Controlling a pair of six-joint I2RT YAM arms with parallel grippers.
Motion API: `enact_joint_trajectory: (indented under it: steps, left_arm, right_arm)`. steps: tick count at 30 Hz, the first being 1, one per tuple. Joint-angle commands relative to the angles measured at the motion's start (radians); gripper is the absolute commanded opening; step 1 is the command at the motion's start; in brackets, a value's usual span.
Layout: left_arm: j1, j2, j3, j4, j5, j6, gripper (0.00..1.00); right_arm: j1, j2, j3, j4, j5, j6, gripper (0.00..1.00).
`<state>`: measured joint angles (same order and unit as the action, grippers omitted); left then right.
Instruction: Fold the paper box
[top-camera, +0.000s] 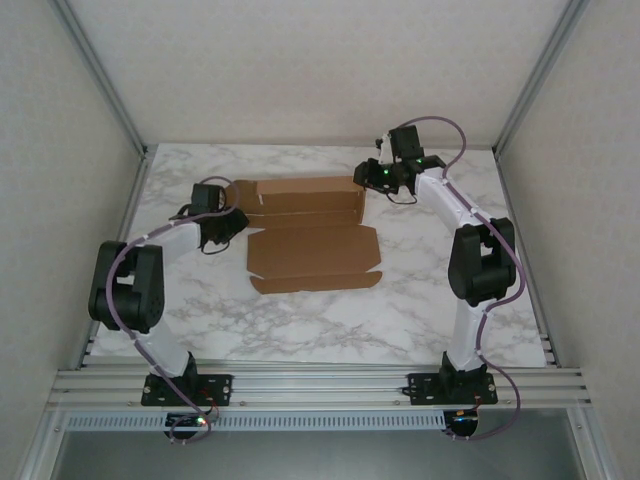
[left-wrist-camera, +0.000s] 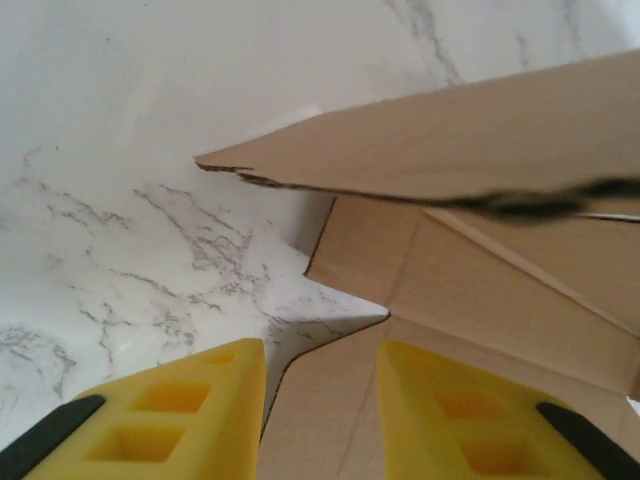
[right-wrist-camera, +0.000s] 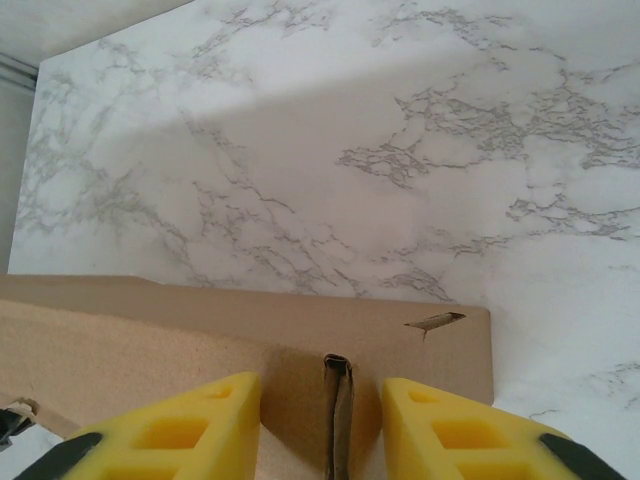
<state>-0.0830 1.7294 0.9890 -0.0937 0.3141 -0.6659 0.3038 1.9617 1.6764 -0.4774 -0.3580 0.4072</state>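
Bright yellow fingers (left-wrist-camera: 200, 400) on the left end effector (left-wrist-camera: 322, 365), black at their bases; same yellow and black on the right end effector (right-wrist-camera: 320, 390). Plain unprinted brown on the paper box (top-camera: 310, 250) between the two, darker along cut edges. White with grey marble veining on the counter (top-camera: 330, 330) beneath them. Black and white arms (top-camera: 482, 262), purple cables (top-camera: 440, 119)

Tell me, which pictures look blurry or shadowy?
Left wrist view: the paper box looks smeary and out of focus along its raised edge, close to the lens. Right wrist view: a broad soft shadow crosses the marble table beyond the box. Top external view: even light, everything fairly sharp.
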Motion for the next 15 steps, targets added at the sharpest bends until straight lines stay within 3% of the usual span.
enact_joint_trajectory:
  steps: [1, 6, 15]
  left_arm:
    - [-0.014, 0.027, 0.03, 0.016, -0.039, -0.008, 0.37]
    - [-0.017, 0.058, 0.027, 0.076, -0.056, -0.004, 0.45]
    - [-0.02, 0.089, 0.0, 0.26, -0.01, -0.02, 0.46]
  right_arm:
    - [0.016, 0.036, 0.019, -0.071, 0.031, -0.028, 0.36]
    - [0.026, 0.049, 0.029, -0.079, 0.036, -0.037, 0.36]
    - [0.035, 0.063, 0.046, -0.089, 0.035, -0.04, 0.36]
